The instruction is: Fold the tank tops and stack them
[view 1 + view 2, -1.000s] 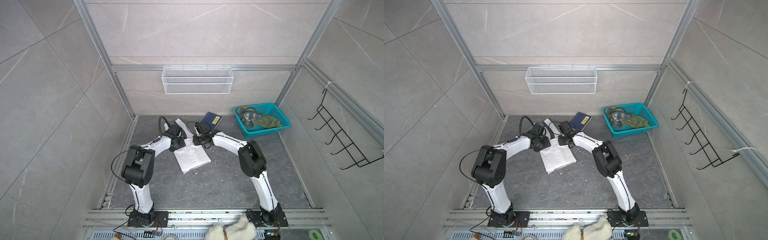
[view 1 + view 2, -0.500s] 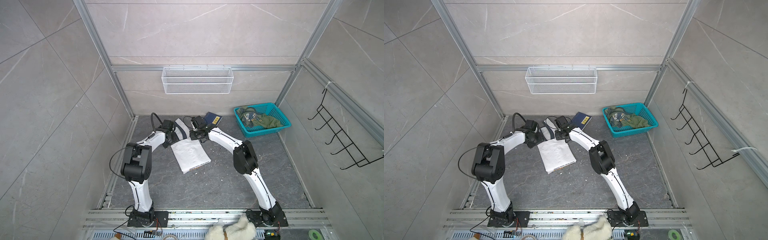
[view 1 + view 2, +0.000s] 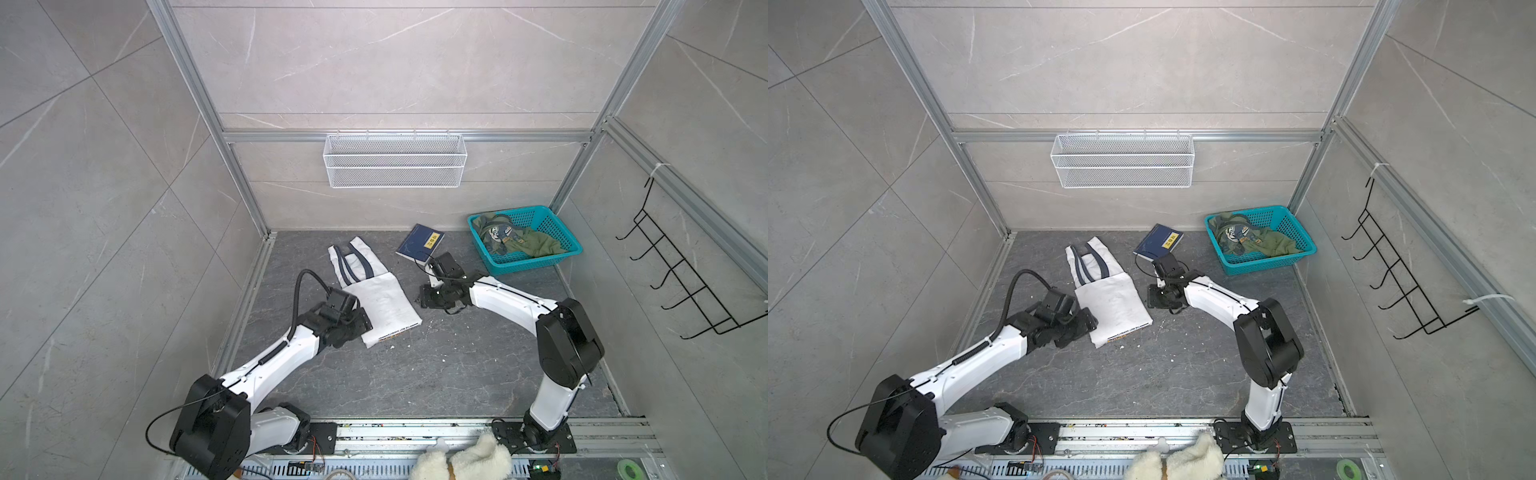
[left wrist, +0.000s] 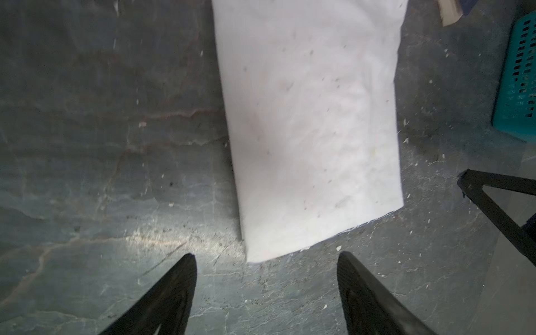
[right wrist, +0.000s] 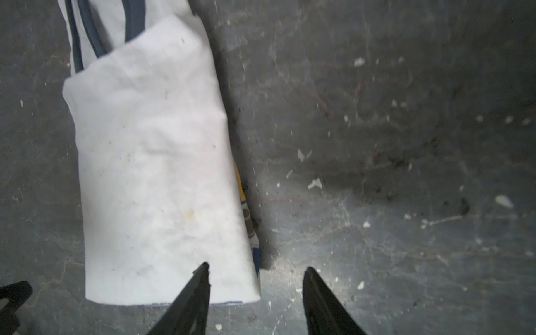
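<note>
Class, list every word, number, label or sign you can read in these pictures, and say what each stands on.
No text reads clearly.
Yellow label on the navy book: dark marks, too small to read.
Printed line along the hem of the white tank top: too small to read.
Round badge on the olive tank top in the teal basket: blurred, unreadable.

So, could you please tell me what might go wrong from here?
The open left end effector is by a hem corner of the white tank top; pinching one layer could undo the fold. The olive green tank top lies crumpled in the basket, so lifting it may drag the basket along.
</note>
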Controlling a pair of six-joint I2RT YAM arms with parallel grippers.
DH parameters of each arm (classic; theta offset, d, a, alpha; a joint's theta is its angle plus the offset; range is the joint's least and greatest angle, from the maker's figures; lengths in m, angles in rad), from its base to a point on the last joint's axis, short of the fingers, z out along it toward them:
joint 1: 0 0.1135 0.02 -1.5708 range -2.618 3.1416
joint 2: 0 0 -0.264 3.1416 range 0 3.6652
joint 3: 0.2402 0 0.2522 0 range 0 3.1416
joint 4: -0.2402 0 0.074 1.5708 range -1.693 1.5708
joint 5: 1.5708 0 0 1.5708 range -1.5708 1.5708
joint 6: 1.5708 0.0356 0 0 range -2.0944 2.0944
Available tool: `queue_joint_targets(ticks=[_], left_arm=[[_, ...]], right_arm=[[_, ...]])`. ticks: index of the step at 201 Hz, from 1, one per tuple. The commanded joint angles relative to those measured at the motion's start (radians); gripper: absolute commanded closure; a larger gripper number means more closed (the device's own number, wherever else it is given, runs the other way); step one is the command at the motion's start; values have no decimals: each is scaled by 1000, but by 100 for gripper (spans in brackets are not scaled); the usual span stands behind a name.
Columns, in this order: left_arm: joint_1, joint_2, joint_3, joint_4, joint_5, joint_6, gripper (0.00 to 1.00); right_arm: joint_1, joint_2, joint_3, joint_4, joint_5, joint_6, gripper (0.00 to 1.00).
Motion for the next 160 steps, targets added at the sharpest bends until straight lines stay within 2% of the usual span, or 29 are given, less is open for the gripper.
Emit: queue_joint_targets(ticks=[1,23,70,160], left_arm=[[-30,-78,-88,78,-4,-161,21],[-48,-91,-147,162,6,-201,24],[-76,-15,-212,339,41,-242,33],[-79,96,-226,429,28,-230,51]], right_arm=[[-6,-49,-106,77,-81,71,47],[-6,-51,-162,146,-115,95,48],[-8,-6,-188,233,-158,110,50],[-8,81,-195,283,-204,134,57]])
